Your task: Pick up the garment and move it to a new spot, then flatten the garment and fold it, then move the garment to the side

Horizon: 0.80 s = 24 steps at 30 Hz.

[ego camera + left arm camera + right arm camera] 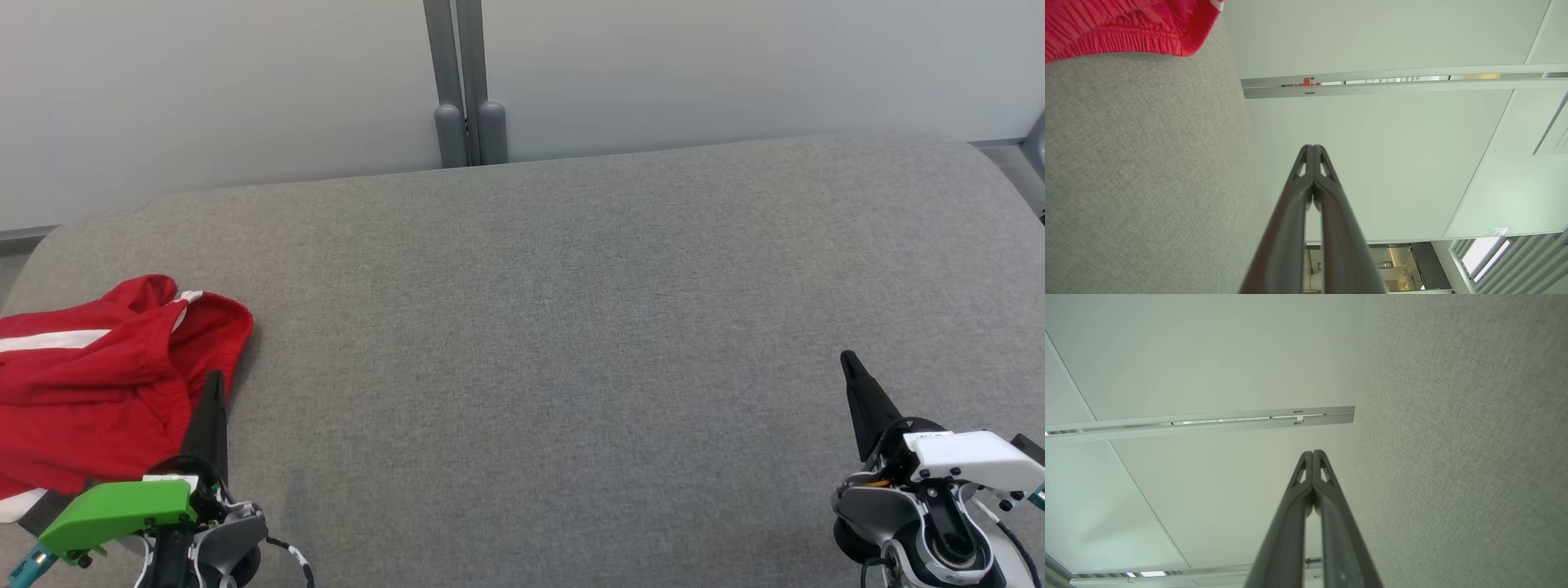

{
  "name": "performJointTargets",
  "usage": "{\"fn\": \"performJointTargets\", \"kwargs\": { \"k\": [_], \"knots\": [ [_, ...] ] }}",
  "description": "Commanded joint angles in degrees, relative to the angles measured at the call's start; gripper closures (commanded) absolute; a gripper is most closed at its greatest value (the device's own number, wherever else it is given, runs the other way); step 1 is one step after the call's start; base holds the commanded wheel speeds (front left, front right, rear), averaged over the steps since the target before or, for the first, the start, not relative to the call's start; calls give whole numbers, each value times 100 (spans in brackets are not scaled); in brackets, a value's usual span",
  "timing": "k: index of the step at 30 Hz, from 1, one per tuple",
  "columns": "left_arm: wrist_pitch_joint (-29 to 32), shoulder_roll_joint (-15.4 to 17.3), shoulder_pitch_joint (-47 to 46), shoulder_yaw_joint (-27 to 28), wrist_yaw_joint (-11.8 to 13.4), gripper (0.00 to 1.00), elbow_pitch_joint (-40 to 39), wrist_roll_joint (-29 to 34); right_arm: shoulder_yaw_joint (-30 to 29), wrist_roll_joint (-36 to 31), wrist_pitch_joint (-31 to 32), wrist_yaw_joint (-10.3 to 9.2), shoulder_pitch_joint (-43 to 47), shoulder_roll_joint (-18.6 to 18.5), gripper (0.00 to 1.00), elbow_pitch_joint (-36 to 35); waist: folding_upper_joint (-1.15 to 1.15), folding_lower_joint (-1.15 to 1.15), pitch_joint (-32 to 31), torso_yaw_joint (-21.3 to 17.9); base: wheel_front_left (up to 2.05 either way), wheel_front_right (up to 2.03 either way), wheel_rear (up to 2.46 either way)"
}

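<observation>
The task is, as I judge it, at its very first step: the crumpled red fabric garment with white stripes lies in a heap at the left edge of the wide grey cloth-covered table, not yet picked up, flattened or folded. The left gripper stands just beside the right border of this heap, its two long dark fingers pressed together to one point, and it holds nothing. In the left wrist view the gathered hem of the garment lies apart from the closed tips. The right gripper is well apart, at the right side of the table, also fully closed and empty. The next move calls, I think, for the left claw to open, turn toward the heap and close on a thick fold, then carry it to the bare middle of the table
</observation>
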Motion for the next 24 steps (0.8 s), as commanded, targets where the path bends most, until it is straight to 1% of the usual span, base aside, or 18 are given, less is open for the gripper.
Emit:
{"fn": "performJointTargets", "kwargs": {
  "k": [1,24],
  "knots": [
    [20,6,-70,8,-37,100,11,-5,-10,-33,21,5,-71,1,100,8,0,0,0,0,0,0,0],
    [20,6,-70,8,-37,100,11,-5,-11,-33,22,5,-71,0,100,8,0,0,0,0,0,0,0]
  ]
}}
